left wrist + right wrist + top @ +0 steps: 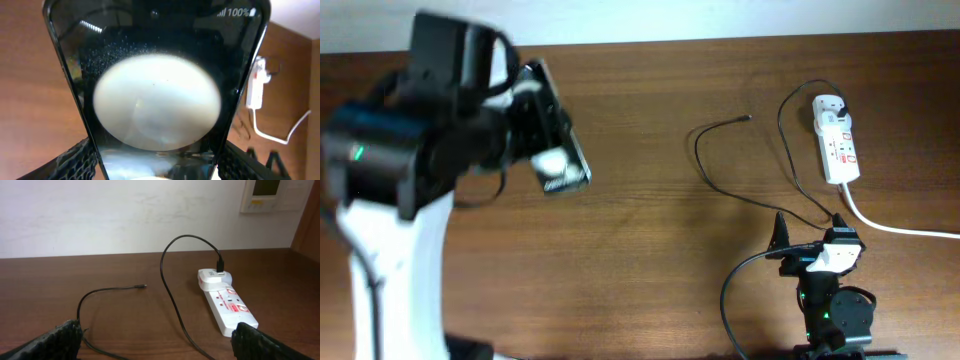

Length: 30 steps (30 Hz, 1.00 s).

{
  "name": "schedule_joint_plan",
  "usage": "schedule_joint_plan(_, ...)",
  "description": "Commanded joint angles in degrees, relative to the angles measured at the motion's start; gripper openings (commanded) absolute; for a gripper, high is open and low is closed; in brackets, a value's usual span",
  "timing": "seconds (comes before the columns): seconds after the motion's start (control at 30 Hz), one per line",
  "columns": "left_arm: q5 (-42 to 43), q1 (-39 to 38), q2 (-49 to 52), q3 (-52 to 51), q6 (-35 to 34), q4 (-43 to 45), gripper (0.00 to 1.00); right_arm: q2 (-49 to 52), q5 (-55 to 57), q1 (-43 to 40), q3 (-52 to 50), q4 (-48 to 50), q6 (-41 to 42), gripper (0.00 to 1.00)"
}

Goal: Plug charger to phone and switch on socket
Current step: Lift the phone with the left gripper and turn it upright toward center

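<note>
A brown wooden table (650, 150) is seen across the overhead frame; in the upper right a white socket (838, 148) with red marks is laid flat on the wood; a white adapter (828, 103) is plugged in at its upper end; from it the thin black charger (699, 150) is led in loose curves toward the centre, and its plug tip (749, 118) is rested free on bare wood, well apart from the socket; a thick white cord (890, 228) is run from the socket's lower end to the right edge.
</note>
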Motion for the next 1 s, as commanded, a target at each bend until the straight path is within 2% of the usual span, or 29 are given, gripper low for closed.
schedule_joint_plan(0.0, 0.2, 0.0, -9.4, -10.0, 0.9, 0.2, 0.71, -0.4, -0.3, 0.3, -0.5, -0.1, -0.4, 0.98)
schedule_joint_plan(0.13, 0.2, 0.0, -18.3, -27.3, 0.2, 0.7, 0.72, -0.4, -0.3, 0.3, -0.5, -0.1, -0.4, 0.98)
schedule_joint_plan(0.2, 0.2, 0.0, -20.5, -37.7, -0.9, 4.7, 0.72, -0.4, -0.3, 0.3, -0.5, -0.1, -0.4, 0.98)
schedule_joint_plan(0.27, 0.9, 0.0, -20.7, -49.1, -2.4, 12.0, 0.72, -0.4, -0.3, 0.3, -0.5, -0.1, -0.4, 0.98)
schedule_joint_plan(0.3, 4.1, 0.0, -20.7, -55.8, -2.4, 18.2, 0.72, -0.4, -0.3, 0.3, -0.5, -0.1, -0.4, 0.98)
schedule_joint_plan(0.4, 9.3, 0.0, -19.2, -67.4, -4.2, 31.6, 0.70, -0.4, -0.3, 0.3, -0.5, -0.1, -0.4, 0.98)
schedule_joint_plan(0.47, 12.7, 0.0, -15.6, -69.4, -4.3, 36.4, 0.70, -0.4, -0.3, 0.3, -0.5, -0.1, -0.4, 0.98)
schedule_joint_plan(0.6, 26.1, 0.4, -5.2, -69.4, -4.3, 43.9, 0.68, -0.4, -0.3, 0.3, -0.5, -0.1, -0.4, 0.98)
schedule_joint_plan(0.7, 34.4, 0.5, -3.2, -69.4, -4.3, 44.0, 0.67, -0.4, -0.3, 0.3, -0.5, -0.1, -0.4, 0.98)
schedule_joint_plan(0.87, 55.8, 0.5, -3.2, -69.4, -4.3, 44.0, 0.70, -0.4, -0.3, 0.3, -0.5, -0.1, -0.4, 0.99)
schedule_joint_plan(0.97, 63.8, 0.5, -3.2, -69.4, -4.3, 44.0, 0.70, -0.4, -0.3, 0.3, -0.5, -0.1, -0.4, 0.98)
